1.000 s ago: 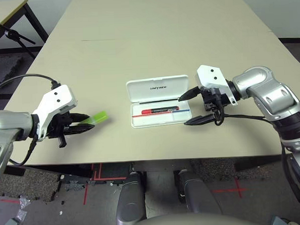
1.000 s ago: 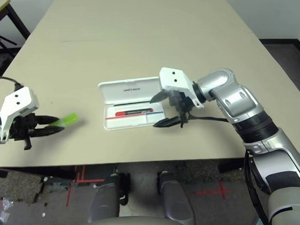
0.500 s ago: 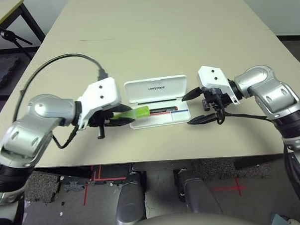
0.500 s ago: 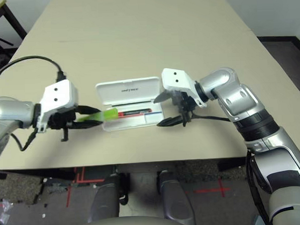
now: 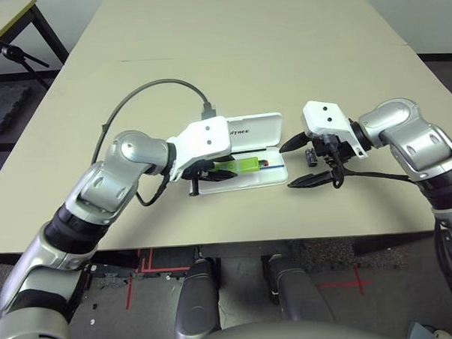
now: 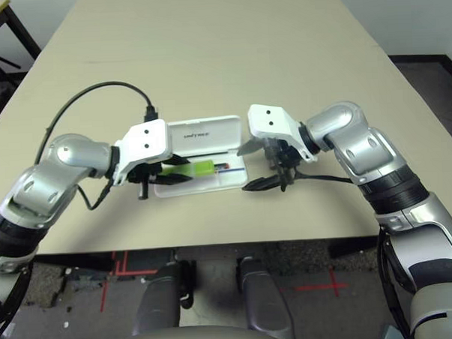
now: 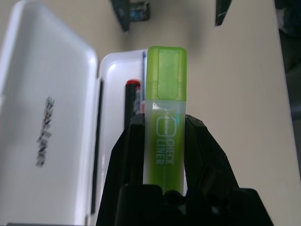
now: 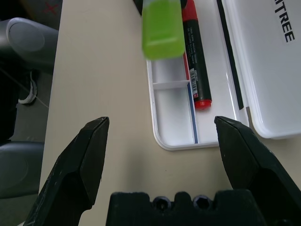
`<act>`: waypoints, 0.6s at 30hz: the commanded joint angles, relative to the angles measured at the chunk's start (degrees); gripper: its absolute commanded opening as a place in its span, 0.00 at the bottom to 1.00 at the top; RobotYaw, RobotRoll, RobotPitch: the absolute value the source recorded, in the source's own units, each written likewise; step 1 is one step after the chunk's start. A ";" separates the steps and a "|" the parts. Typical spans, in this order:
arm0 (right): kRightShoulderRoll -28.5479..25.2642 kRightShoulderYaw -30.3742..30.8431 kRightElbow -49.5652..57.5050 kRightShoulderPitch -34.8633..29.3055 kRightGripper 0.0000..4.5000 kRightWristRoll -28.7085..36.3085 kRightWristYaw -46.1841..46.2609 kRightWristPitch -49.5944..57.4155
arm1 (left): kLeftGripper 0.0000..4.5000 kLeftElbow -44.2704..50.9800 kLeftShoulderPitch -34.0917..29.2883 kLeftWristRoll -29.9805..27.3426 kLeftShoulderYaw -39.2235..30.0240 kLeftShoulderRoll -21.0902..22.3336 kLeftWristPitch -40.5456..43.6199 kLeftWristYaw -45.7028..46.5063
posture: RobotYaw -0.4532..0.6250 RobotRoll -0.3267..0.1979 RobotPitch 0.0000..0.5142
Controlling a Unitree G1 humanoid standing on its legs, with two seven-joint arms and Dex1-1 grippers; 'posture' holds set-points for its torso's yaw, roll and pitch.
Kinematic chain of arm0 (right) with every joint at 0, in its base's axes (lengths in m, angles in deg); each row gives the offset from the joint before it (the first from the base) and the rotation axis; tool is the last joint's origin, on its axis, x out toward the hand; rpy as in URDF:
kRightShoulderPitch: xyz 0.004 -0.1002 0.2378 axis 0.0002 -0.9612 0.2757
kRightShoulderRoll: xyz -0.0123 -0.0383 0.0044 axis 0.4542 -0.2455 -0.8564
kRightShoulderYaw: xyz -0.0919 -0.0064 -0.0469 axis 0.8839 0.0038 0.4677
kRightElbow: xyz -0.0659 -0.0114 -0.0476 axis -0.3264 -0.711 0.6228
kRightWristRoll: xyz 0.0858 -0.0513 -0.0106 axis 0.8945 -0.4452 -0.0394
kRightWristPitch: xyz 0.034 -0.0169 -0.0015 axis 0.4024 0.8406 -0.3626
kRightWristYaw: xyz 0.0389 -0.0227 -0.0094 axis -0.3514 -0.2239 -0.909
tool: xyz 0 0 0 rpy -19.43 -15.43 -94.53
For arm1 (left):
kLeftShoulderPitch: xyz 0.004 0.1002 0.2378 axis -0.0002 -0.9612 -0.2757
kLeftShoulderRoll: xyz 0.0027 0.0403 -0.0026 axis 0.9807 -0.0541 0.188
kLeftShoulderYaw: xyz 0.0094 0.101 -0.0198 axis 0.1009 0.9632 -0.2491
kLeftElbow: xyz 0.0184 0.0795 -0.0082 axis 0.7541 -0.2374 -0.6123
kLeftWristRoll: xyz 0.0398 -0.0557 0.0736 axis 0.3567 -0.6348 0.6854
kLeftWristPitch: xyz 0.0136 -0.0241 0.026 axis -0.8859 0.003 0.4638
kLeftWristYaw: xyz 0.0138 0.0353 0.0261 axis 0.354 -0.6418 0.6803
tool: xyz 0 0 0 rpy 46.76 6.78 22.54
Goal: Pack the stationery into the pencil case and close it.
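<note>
The white pencil case (image 5: 240,157) is lying open on the beige tabletop (image 5: 228,57), near the front edge and about midway between the left and right edges. Its lid (image 7: 44,127), with small dark lettering, is folded back flat toward the far edge, and its tray (image 8: 171,117) is lying on the near side.

The left gripper (image 7: 162,141) is clamping the lime-green highlighter (image 7: 164,113) between its two black fingers (image 7: 200,146), gripping the printed barrel while the translucent cap end is sticking out past the fingertips. The highlighter is hanging over the tray, pointing toward the right edge of the tabletop; whether it is touching the tray is not clear.

The red marker (image 8: 195,56) is lying lengthwise in the tray, along the side nearest the hinge, beside the red-and-blue stripe (image 8: 192,113). A small divider is crossing the tray near its right end.

The right gripper (image 5: 301,165) is hovering just off the right end of the case with its fingers spread wide apart and nothing between them, one finger (image 8: 87,160) toward the front edge and the other toward the lid side. A small dark grey piece (image 5: 310,157) is sitting on the tabletop just beside the right end of the case, close to this gripper.
</note>
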 commanded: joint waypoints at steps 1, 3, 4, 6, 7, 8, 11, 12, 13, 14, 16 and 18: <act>-0.42 -0.53 1.46 -0.78 1.00 0.07 0.34 0.57 | 0.24 -2.03 1.18 1.77 1.91 -1.04 0.42 0.00 | 0.39 0.62 0.33; -0.50 -0.52 1.66 -0.90 1.00 0.09 0.47 0.69 | 0.24 -2.64 1.29 2.35 2.23 -1.24 0.17 -0.33 | 0.39 0.62 0.33; -0.56 -0.51 1.73 -0.97 1.00 0.08 0.54 0.72 | 0.24 -2.84 1.24 2.51 2.34 -1.25 0.05 -0.50 | 0.39 0.62 0.33; -0.65 -0.48 1.84 -1.07 1.00 0.06 0.66 0.76 | 0.24 -3.31 1.00 2.88 2.56 -1.37 -0.24 -0.60 | 0.39 0.62 0.33; -0.67 -0.46 1.91 -1.10 1.00 0.06 0.70 0.79 | 0.24 -3.55 0.87 3.04 2.69 -1.43 -0.34 -0.60 | 0.39 0.62 0.33; -0.69 -0.44 1.95 -1.12 1.00 0.07 0.73 0.82 | 0.24 -3.71 0.80 3.16 2.78 -1.47 -0.39 -0.60 | 0.39 0.62 0.33; -0.68 -0.39 2.03 -1.14 1.00 0.07 0.78 0.86 | 0.24 -4.28 0.58 3.83 3.34 -1.42 -0.04 -0.69 | 0.39 0.62 0.33; -0.67 -0.37 2.08 -1.15 1.00 0.08 0.79 0.88 | 0.24 -4.41 0.50 4.02 3.45 -1.40 0.21 -0.72 | 0.39 0.62 0.33; -0.66 -0.36 2.10 -1.16 1.00 0.08 0.79 0.89 | 0.24 -4.72 0.51 4.51 3.69 -1.23 0.01 -0.69 | 0.39 0.62 0.33; -0.66 -0.34 2.17 -1.19 1.00 0.08 0.79 0.91 | 0.24 -4.97 0.49 4.91 3.91 -1.03 -0.18 -0.71 | 0.39 0.62 0.33; -0.65 -0.32 2.23 -1.22 1.00 0.08 0.81 0.94 | 0.24 -5.26 0.45 5.38 4.11 -0.79 -0.36 -0.93 | 0.39 0.62 0.33; -0.57 -0.27 2.24 -1.25 1.00 -0.02 0.96 0.98 | 0.24 -5.26 0.23 5.62 4.23 -0.44 -0.07 -1.44 | 0.39 0.62 0.34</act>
